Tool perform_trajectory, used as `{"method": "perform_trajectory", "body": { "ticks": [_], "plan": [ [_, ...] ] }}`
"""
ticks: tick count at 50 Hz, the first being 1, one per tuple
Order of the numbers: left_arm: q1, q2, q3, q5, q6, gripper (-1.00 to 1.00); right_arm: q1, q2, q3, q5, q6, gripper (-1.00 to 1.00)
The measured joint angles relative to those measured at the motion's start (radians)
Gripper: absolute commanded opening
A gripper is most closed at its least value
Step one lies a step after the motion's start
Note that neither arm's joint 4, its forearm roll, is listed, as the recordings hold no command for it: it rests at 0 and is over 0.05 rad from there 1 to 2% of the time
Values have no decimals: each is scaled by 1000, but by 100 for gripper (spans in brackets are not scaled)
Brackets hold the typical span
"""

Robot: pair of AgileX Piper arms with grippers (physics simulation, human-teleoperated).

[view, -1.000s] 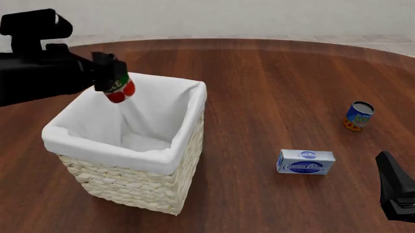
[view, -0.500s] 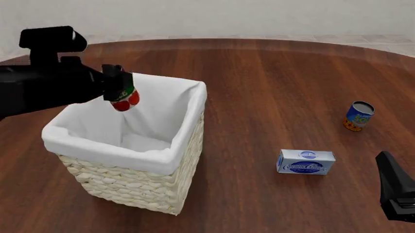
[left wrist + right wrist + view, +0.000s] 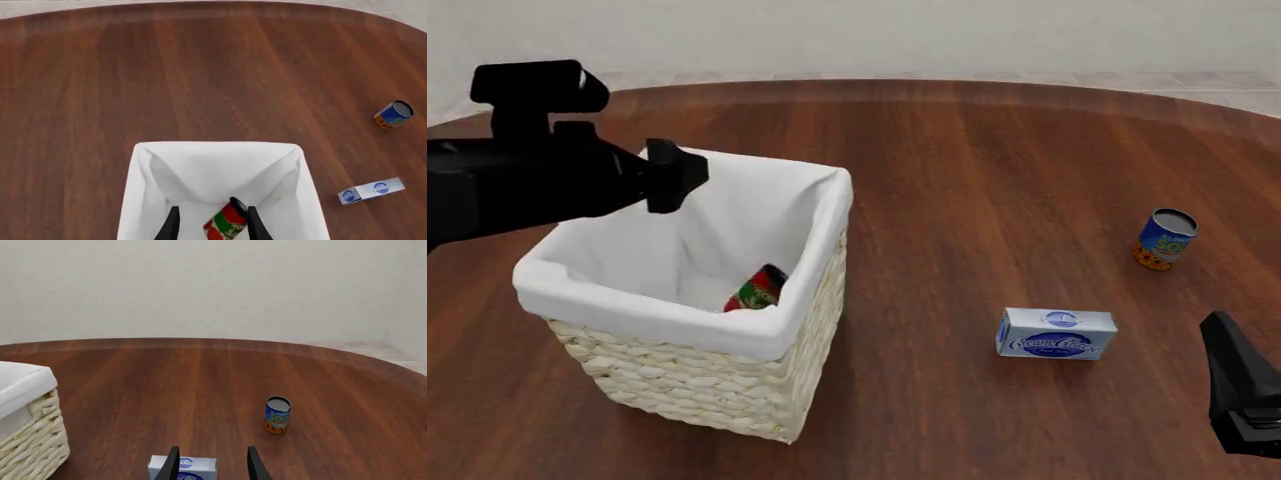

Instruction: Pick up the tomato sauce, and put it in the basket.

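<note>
The tomato sauce [image 3: 757,288], a small can with a red, green and white label, lies tilted inside the basket [image 3: 822,232], low against the white liner on the basket's right side. My left gripper [image 3: 675,176] hovers above the basket's back left rim, open and holding nothing. In the left wrist view the tomato sauce [image 3: 227,223] shows far below, framed by the spread fingers [image 3: 172,225], inside the basket [image 3: 213,146]. My right gripper [image 3: 1228,350] stays low at the near right of the table, open in the right wrist view [image 3: 212,455], with nothing between its fingers.
A blue-and-white box [image 3: 1056,334] lies on the brown table to the right of the basket, just ahead of the right gripper [image 3: 183,469]. A blue can with an orange base [image 3: 1165,239] stands farther right and back [image 3: 277,415].
The left gripper opened and let go of the tomato sauce, which dropped from above the basket down into it. The right arm has not moved.
</note>
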Motion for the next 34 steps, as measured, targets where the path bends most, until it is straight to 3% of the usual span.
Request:
{"method": "perform_trajectory", "body": {
  "ticks": [34],
  "plan": [
    [20,-27,-7,2,-7,100,0,0,0,0,0,100]
  ]
}}
